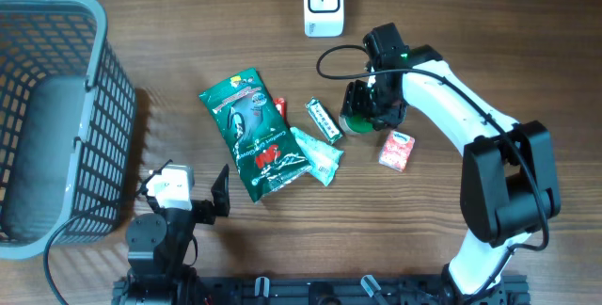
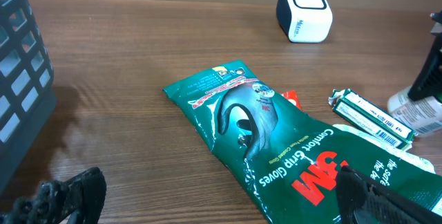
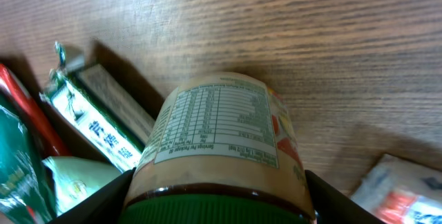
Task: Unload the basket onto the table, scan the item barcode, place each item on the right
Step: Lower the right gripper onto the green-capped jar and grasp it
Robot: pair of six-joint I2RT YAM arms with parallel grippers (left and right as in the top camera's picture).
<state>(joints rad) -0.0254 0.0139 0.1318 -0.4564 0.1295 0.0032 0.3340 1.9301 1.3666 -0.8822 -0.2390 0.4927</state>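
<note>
A jar (image 1: 355, 122) with a green lid and a pale nutrition label is tilted, lid up, right of the item pile. My right gripper (image 1: 374, 98) is part open around the jar (image 3: 217, 131), one finger (image 3: 103, 200) at each side just above the lid, and the jar's base points away from the camera. No barcode shows on the label side facing the right wrist camera. The white scanner (image 1: 323, 4) stands at the table's far edge, and the left wrist view shows the scanner (image 2: 304, 10) too. My left gripper (image 1: 184, 192) is open at the near edge, above the wood.
A green glove bag (image 1: 254, 136) lies mid-table beside a slim green-white pack (image 1: 323, 120) and a pale green pouch (image 1: 315, 154). A red-and-white packet (image 1: 397, 150) lies right of the jar. A grey basket (image 1: 89, 70) fills the left side.
</note>
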